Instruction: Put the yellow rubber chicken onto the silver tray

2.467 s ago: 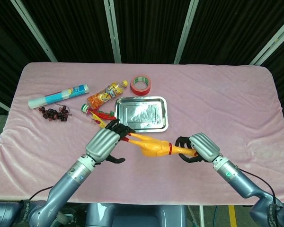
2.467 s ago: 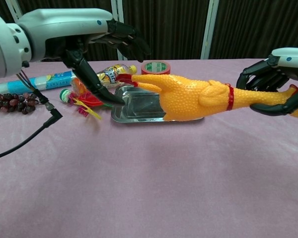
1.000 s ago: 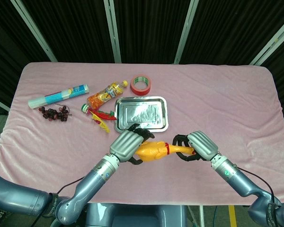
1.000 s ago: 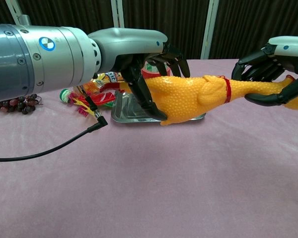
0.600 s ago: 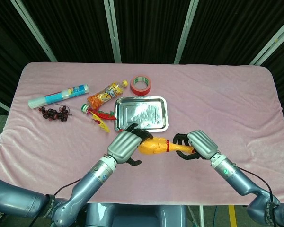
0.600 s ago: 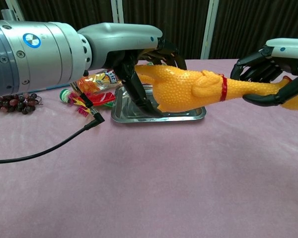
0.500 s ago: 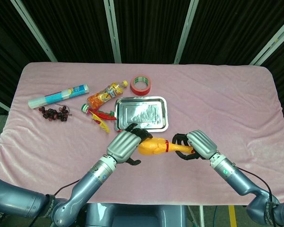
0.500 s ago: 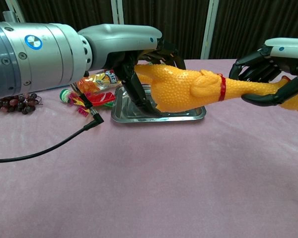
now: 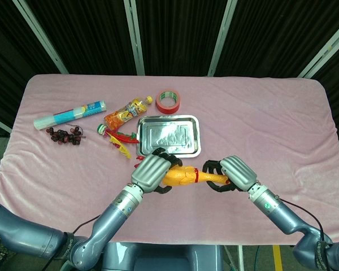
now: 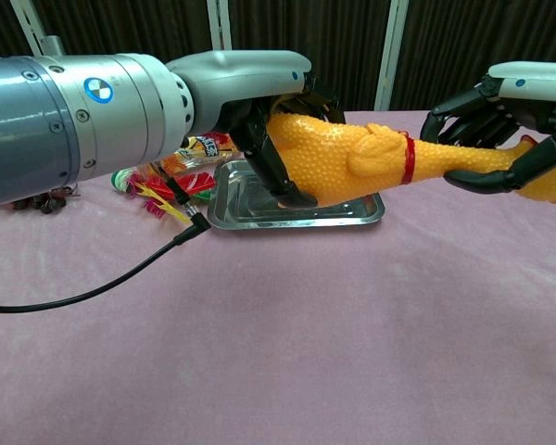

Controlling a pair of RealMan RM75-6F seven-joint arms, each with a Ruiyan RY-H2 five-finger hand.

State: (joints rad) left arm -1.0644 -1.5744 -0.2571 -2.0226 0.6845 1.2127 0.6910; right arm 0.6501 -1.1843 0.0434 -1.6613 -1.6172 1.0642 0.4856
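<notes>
The yellow rubber chicken [image 9: 182,176] [image 10: 352,159] hangs level above the pink cloth, just in front of the silver tray [image 9: 168,136] [image 10: 259,221]. My left hand [image 9: 152,171] [image 10: 276,148] grips its fat body end, dark fingers wrapped over and under it. My right hand [image 9: 231,173] [image 10: 500,111] holds the thin neck end beyond the red band. The tray holds nothing. In the head view the chicken's legs are hidden under my left hand.
Left of the tray lie a colourful toy [image 9: 117,137], an orange bottle [image 9: 127,111], a blue-and-white tube [image 9: 69,114] and dark grapes [image 9: 65,135]. A red tape roll [image 9: 168,101] sits behind the tray. A black cable [image 10: 93,289] trails over the near cloth.
My left hand came in from the chicken's feet and closed round its body. The chicken has risen a little and shifted left towards the tray's front; my right hand followed.
</notes>
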